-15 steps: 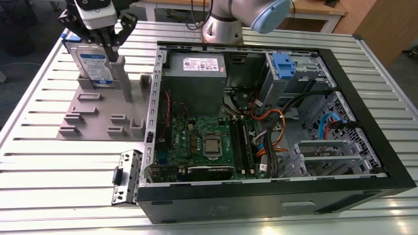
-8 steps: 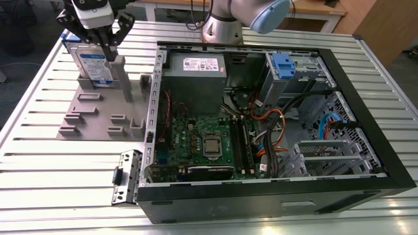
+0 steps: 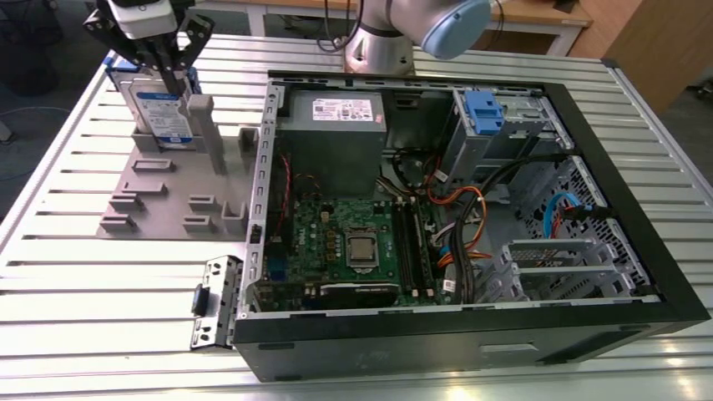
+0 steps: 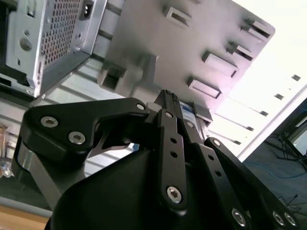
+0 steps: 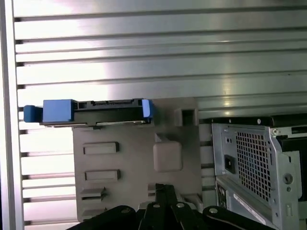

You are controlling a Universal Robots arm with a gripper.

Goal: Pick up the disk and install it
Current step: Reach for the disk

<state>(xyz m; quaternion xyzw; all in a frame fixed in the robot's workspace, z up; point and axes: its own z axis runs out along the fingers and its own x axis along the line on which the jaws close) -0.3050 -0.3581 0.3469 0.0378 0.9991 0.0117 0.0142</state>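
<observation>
The disk (image 3: pixel 163 117) stands upright on its edge in a slot at the far end of the grey fixture plate (image 3: pixel 167 196), at the exterior view's left. It is silver with a white-and-blue label and a blue bracket. In the first wrist view the disk (image 5: pixel 96 111) shows edge-on, with blue bracket ends on both sides. My gripper (image 3: pixel 175 86) hangs just above and in front of the disk, fingers drawn together with nothing between them. In both wrist views the black fingertips (image 5: pixel 161 189) (image 4: pixel 168 98) sit over the fixture plate, apart from the disk.
An open computer case (image 3: pixel 579 134) lies on the slatted metal table (image 3: pixel 67 267), right of the fixture. Inside are a grey power supply (image 3: pixel 331 125), a green motherboard (image 3: pixel 346 242), cables and a drive bay with a blue clip (image 3: pixel 482 109). The arm's base (image 3: pixel 379 50) stands behind the case.
</observation>
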